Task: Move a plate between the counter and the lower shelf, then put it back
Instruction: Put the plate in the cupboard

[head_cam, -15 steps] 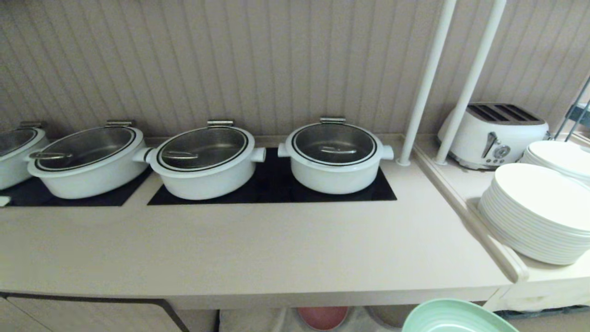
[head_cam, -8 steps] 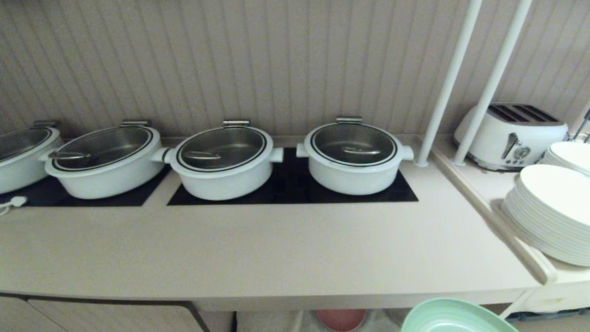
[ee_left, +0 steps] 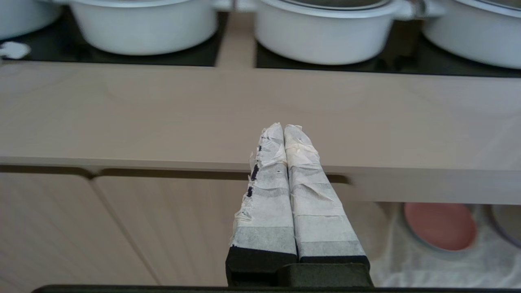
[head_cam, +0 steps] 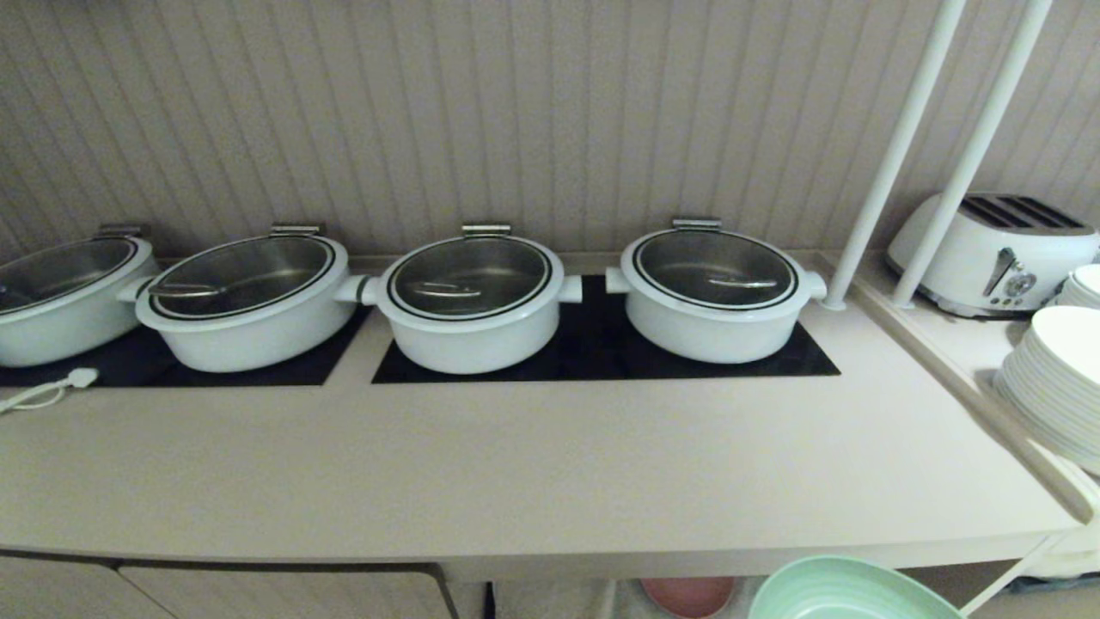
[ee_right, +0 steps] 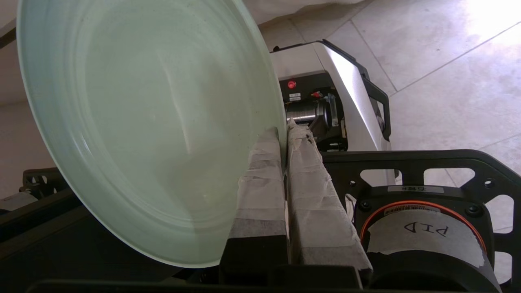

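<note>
A ribbed beige wall backs the counter (head_cam: pixel 533 464), whose wide front strip lies bare ahead of four white pots (head_cam: pixel 474 303) on black cooktop panels (head_cam: pixel 601 348). Stacked white plates (head_cam: pixel 1053 383) crowd its right end. Under the front edge, a pink plate (ee_left: pixel 439 226) sits on the lower shelf (ee_left: pixel 407 264). The right claw (ee_right: pixel 285 132) is clenched on the rim of the mint-green plate (ee_right: pixel 142 122), held tilted below the counter's edge. The left claw (ee_left: pixel 283 128), fingers pressed together and empty, points at the counter front.
</note>
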You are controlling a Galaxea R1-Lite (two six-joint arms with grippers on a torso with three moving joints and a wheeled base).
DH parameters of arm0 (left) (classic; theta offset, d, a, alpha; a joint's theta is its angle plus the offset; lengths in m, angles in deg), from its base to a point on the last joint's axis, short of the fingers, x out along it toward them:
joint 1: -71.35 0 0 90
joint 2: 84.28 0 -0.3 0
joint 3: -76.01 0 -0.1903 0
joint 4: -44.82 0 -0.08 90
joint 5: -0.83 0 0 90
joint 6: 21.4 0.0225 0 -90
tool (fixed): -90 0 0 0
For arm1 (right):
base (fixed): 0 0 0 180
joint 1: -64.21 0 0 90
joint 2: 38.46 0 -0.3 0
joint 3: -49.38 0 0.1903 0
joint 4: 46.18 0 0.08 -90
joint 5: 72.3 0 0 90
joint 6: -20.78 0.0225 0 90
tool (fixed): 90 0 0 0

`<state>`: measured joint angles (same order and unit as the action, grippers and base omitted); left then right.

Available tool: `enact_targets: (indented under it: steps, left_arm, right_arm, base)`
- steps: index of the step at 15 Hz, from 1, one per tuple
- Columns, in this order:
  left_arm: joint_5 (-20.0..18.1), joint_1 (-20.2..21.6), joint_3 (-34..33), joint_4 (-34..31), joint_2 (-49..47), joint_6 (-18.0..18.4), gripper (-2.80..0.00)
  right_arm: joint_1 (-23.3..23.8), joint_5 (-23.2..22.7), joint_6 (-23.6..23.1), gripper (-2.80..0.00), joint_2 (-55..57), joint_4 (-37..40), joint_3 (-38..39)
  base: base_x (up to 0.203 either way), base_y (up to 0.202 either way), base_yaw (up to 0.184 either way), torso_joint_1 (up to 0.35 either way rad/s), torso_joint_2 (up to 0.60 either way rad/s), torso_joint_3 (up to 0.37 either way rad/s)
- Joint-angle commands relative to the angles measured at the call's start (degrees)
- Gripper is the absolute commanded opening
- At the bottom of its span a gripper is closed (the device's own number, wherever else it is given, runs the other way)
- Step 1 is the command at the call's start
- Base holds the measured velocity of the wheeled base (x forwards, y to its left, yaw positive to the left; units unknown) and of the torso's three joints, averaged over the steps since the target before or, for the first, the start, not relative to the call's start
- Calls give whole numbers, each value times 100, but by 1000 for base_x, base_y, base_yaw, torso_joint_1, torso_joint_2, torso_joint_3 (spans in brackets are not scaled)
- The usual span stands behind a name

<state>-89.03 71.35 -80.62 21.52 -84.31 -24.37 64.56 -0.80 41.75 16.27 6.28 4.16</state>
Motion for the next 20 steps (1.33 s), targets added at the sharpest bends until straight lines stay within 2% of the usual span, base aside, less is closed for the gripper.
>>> enact_targets:
  steps: [1, 20]
  left_arm:
    - [3, 0, 0, 1, 2, -2, -280]
    - [-5, 0, 0, 1, 2, -11, -280]
  right_arm:
    - [0, -13, 4, -280, 11, 17, -8]
    - [-44, -13, -6, -280, -7, -1, -117]
  base:
    - [0, 142, 0, 2, 2, -2]
    - [0, 4, 0, 0, 0, 0]
